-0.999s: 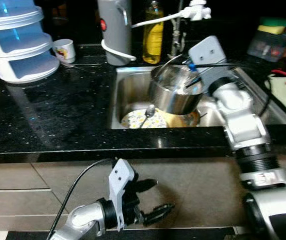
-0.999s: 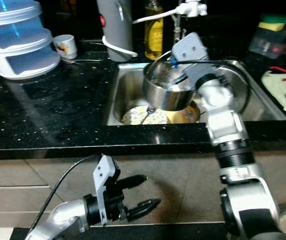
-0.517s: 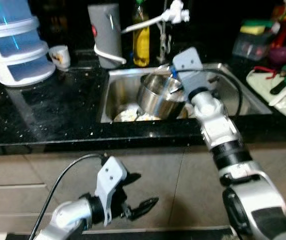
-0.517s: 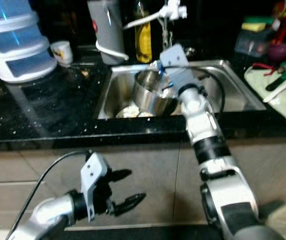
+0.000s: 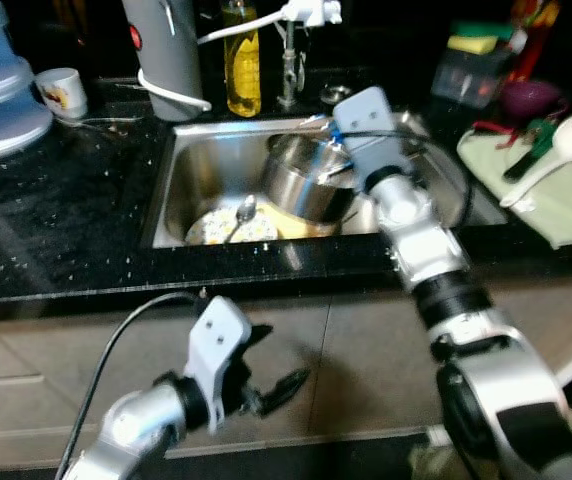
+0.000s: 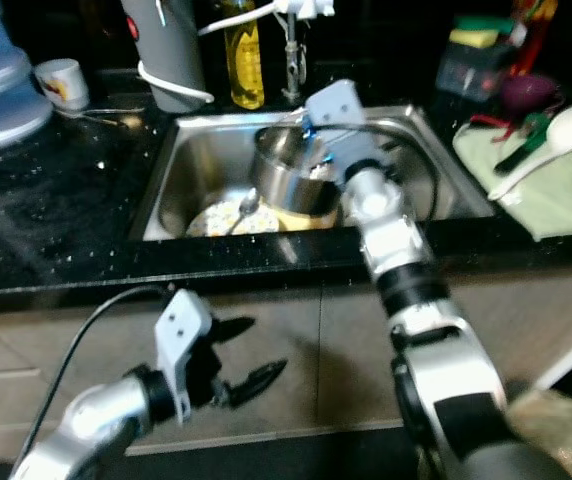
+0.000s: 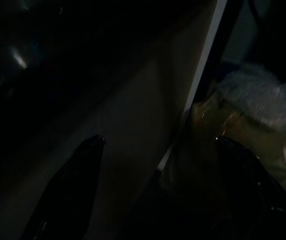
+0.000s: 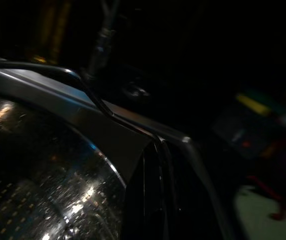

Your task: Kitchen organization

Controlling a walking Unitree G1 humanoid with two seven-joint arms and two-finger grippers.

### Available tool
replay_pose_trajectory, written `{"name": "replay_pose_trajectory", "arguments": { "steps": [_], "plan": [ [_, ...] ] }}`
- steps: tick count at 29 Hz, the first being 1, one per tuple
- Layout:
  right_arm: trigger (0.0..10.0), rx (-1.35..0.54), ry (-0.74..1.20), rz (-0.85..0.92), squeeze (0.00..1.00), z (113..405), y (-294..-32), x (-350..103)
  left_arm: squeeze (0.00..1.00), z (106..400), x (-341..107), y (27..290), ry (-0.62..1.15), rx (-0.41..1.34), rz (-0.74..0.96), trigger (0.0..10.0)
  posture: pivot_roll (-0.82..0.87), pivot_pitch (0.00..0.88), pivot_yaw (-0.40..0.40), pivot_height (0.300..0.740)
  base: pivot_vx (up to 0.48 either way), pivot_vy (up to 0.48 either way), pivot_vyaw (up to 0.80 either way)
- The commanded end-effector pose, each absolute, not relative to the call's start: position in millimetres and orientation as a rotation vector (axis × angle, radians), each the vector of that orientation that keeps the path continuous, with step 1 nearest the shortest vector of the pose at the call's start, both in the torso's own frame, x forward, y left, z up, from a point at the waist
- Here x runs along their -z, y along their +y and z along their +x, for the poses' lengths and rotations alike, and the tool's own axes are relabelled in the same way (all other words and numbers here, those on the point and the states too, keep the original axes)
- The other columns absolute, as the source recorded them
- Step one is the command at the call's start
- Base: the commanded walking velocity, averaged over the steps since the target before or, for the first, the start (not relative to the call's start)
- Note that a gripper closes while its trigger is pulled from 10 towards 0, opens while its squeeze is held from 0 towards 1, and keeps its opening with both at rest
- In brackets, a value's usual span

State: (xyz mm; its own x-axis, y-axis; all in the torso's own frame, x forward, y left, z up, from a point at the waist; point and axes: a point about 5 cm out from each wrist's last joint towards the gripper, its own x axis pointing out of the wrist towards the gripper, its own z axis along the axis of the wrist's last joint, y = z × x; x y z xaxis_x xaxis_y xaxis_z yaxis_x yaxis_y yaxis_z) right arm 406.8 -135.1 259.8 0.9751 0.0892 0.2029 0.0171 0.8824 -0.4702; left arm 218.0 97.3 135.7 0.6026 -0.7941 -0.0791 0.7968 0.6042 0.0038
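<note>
My right hand [image 5: 328,160] reaches over the front edge of the black worktop [image 5: 56,230] into the steel sink [image 5: 181,175], where it holds the thin metal handle of the steel pot [image 5: 301,185]. The wrist block hides the fingers from above, but my right wrist view, though dark, shows them closed on the handle. The pot sits tilted in the sink, above a patterned plate [image 5: 211,228] with a spoon [image 5: 243,213] lying across it.

My left hand [image 5: 271,375] hangs low in front of the beige cabinet doors [image 5: 366,350] below the worktop, its two black fingers [image 5: 288,382] spread apart and holding nothing.

Behind the sink stand a grey jug [image 5: 161,45], a yellow bottle [image 5: 242,60] and the tap [image 5: 288,40]. A small mug [image 5: 63,92] sits to the left, and a white ladle [image 5: 556,150] lies on a green cloth [image 5: 556,195] to the right.
</note>
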Motion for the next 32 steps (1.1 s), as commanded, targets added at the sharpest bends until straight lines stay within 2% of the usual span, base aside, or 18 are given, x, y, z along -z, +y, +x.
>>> {"name": "replay_pose_trajectory", "arguments": {
  "steps": [1, 26, 29, 30, 32],
  "plan": [
    [10.0, -0.043, -0.267, -0.460, 0.00, 406, -131, -268, 0.00, 220, -139, 94, 0.055, 0.914, 0.027, 10.0, 0.05, 0.000, -0.051, 0.740, 0.000, 0.000, 0.00],
    [10.0, -0.088, -0.293, -0.472, 0.00, 407, -123, -269, 0.00, 226, -138, 91, 0.038, 0.887, 0.033, 10.0, 0.05, 0.000, -0.055, 0.740, 0.000, 0.000, 0.00],
    [10.0, -0.086, -0.287, -0.475, 0.00, 409, -122, -269, 0.00, 231, -136, 96, 0.036, 0.826, 0.082, 10.0, 0.06, 0.000, -0.059, 0.740, 0.000, 0.000, 0.00],
    [10.0, -0.086, -0.280, -0.475, 0.00, 413, -116, -270, 0.00, 243, -139, 109, 0.017, 0.686, 0.145, 10.0, 0.06, 0.000, -0.068, 0.740, 0.000, 0.000, 0.00],
    [10.0, -0.094, -0.279, -0.474, 0.00, 415, -110, -272, 0.00, 251, -144, 121, -0.008, 0.578, 0.183, 10.0, 0.07, 0.000, -0.078, 0.740, 0.000, 0.000, 0.00]
  ]
}}
